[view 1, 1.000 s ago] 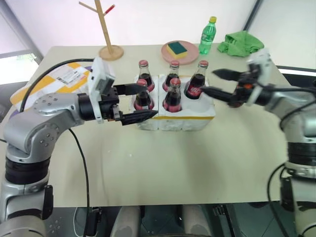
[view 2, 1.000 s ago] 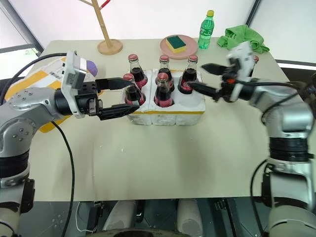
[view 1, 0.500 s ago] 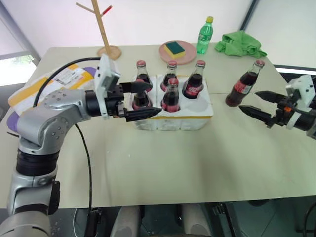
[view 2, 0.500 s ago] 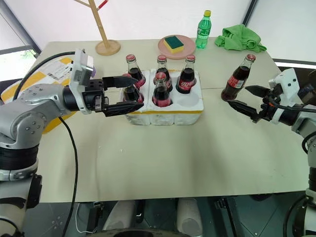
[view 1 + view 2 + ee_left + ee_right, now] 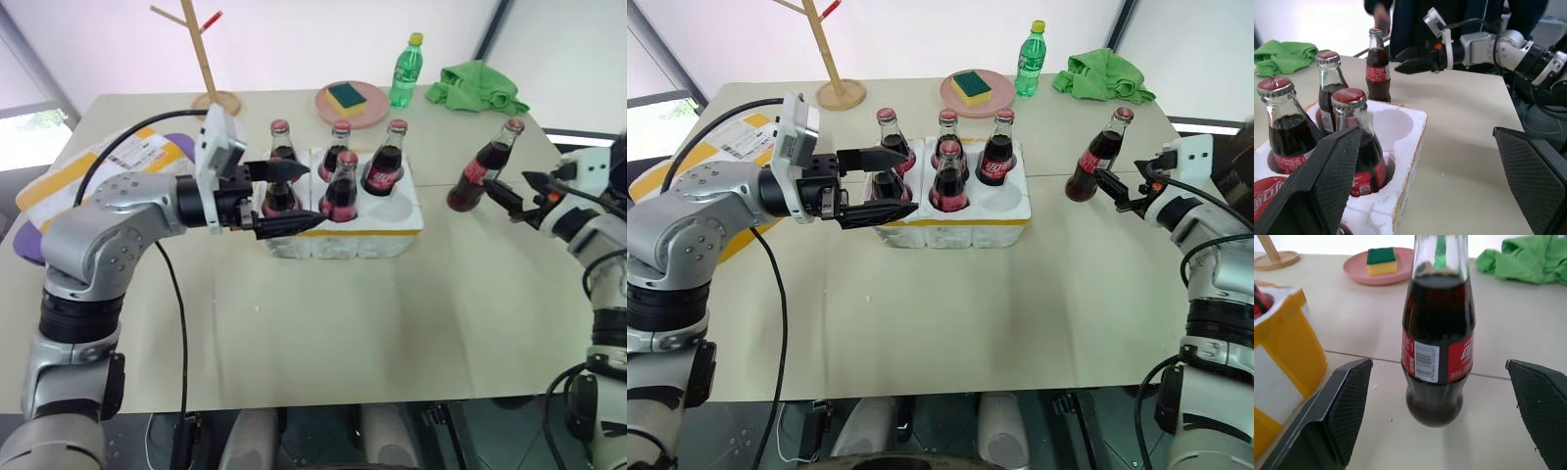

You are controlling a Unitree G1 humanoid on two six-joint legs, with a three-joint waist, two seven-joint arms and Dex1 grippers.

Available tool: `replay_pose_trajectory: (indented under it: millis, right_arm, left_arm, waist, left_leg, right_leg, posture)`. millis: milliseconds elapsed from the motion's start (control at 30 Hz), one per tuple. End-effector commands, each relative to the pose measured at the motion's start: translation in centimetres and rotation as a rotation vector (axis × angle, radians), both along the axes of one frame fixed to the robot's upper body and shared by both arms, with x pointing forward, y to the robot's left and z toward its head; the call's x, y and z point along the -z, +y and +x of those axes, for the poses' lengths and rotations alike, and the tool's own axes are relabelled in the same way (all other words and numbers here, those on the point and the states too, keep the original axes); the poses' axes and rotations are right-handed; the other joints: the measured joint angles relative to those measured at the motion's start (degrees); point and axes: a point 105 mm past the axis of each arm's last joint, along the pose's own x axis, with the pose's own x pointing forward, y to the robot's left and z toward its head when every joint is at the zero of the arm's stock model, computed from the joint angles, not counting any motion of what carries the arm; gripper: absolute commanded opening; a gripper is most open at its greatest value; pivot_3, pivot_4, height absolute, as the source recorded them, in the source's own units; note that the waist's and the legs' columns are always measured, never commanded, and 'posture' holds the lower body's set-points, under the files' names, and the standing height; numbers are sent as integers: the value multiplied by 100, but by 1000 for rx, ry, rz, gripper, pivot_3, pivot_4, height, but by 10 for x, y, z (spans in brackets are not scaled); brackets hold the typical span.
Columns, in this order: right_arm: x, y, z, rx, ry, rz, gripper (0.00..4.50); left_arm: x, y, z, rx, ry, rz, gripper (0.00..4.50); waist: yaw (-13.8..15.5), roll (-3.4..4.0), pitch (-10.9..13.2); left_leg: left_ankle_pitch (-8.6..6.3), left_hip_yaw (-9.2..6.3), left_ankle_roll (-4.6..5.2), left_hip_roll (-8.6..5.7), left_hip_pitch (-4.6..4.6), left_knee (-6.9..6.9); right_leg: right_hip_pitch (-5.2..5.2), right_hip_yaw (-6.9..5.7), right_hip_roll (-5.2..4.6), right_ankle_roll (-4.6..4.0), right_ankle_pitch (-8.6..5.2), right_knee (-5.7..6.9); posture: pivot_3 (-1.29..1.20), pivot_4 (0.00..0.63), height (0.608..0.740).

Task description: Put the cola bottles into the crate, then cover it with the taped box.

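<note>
Five cola bottles (image 5: 340,186) sit in the crate (image 5: 392,230); sixth bottle (image 5: 482,168) outstanding, taped box (image 5: 118,162) unplaced, both grippers (image 5: 511,196) wide apart, empty.

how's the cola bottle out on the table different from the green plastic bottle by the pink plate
The cola bottle is dark glass with a red cap and red label; the green plastic bottle is green with a yellow cap. The cola bottle stands near the table's right edge, right in front of the open right pincer; the green bottle stands at the far edge beside the pink plate. Both stand upright, capped.
</note>
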Motion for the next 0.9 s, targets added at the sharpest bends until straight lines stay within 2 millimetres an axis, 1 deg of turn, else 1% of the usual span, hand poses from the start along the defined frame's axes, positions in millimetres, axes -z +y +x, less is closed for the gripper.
replay_pose_trajectory:
  millis: [33, 200, 400, 533, 767, 900]
  right_arm:
    - [-17, 2, 5, -2, -62, -19, 4461]
    - [-15, 5, 15, 4, -68, -31, 4461]
    - [-14, 14, 26, -15, -75, -30, 4461]
    - [-12, 20, 36, -17, -76, -28, 4461]
    - [-12, 26, 50, -10, -84, -15, 4461]
    - [-9, 28, 54, -9, -79, -13, 4461]
  left_arm:
    - [-13, -1, -5, 5, -58, -8, 4500]
    - [-14, -1, -6, 6, -60, -11, 4500]
    - [-15, -2, -9, 16, -55, -13, 4500]
    - [-14, -4, -10, 19, -56, -9, 4500]
    - [-14, -5, -10, 20, -58, -7, 4500]
    - [-15, -4, -10, 15, -61, -6, 4500]
  waist:
    - [-2, 0, 0]
    - [-4, 0, 0]
    - [-11, 0, 0]
    - [-20, 0, 0]
    - [-36, 0, 0]
    - [-91, 0, 0]
  left_leg:
    - [0, 0, 0, 0, 0, 0]
    - [0, 0, 0, 0, 0, -1]
    - [0, 0, 0, 0, 0, -1]
    - [0, 0, 0, 0, 1, -1]
    - [0, 0, 0, 0, 2, -2]
    - [0, 0, 0, 0, 2, -2]
  right_leg:
    - [0, 0, 0, 0, 0, 0]
    - [0, 0, 0, 1, 0, 0]
    - [0, 0, 0, 1, 1, 0]
    - [0, 1, 1, 1, 1, 0]
    - [0, 1, 2, 2, 1, 0]
    - [0, 2, 2, 2, 1, 0]
  posture:
    - [0, 150, 740]
    - [0, 150, 740]
    - [0, 150, 740]
    - [0, 150, 740]
    - [0, 150, 740]
    - [0, 150, 740]
